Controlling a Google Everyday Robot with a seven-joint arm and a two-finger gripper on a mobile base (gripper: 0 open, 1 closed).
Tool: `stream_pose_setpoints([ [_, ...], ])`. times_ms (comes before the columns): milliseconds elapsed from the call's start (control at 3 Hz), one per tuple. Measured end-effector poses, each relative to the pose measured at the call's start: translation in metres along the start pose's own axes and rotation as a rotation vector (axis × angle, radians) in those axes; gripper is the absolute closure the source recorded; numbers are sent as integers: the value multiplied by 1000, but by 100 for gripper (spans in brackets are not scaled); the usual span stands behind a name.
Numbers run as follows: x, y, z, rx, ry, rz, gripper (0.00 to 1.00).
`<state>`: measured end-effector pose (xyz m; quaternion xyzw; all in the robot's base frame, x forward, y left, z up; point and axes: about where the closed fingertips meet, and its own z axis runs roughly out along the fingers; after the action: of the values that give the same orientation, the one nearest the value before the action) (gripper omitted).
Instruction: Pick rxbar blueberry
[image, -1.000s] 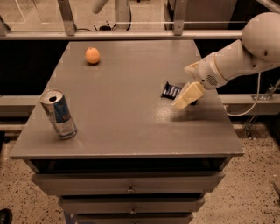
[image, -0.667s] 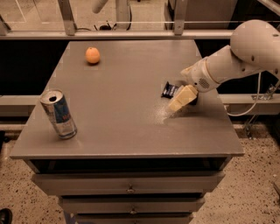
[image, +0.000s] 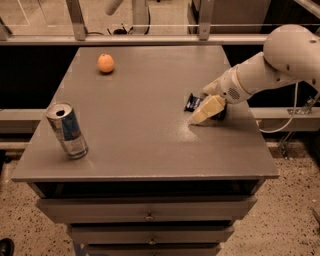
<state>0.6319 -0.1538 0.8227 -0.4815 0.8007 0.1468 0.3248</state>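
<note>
Grey and matte, the flat-topped surface (image: 145, 135) carried the same three things as in the earlier views. The silver-and-blue drink can (image: 67, 131) stood near the front left corner with its open top tilted slightly. The small round orange fruit (image: 105, 63) sat far back on the left. Neither had shifted.

What had changed was the white robot arm (image: 260, 72). A second before, its cream-coloured pincer (image: 202, 114) had been a little farther right on the surface. Since then it had slid a short way left and its wrist had dipped. The pale tip now rested at, or just above, the grey top, right of centre. Most of that shift had already happened by the middle view, and little differed after it.

The rxbar blueberry (image: 192, 102), a small flat bar in a dark navy wrapper, lay on the right half of the surface, well apart from the can and the fruit. It had kept its place. Only its left end showed, just behind and to the left of the pincer's pale wedge. The rest ran under or behind the pincer, and another dark sliver appeared at the pincer's right side. The pincer was at the bar, seemingly touching it. How far it stood open could not be told, but it had no firm hold on the wrapper yet.
</note>
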Motion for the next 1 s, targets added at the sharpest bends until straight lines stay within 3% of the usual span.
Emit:
stream_pose_setpoints([
  [333,-1,-16,-16,23,-1,11,70],
  [667,-11,-28,-42,32,0,-2,94],
  [1000,-25,-13,-60,-2,-39,-34,100],
])
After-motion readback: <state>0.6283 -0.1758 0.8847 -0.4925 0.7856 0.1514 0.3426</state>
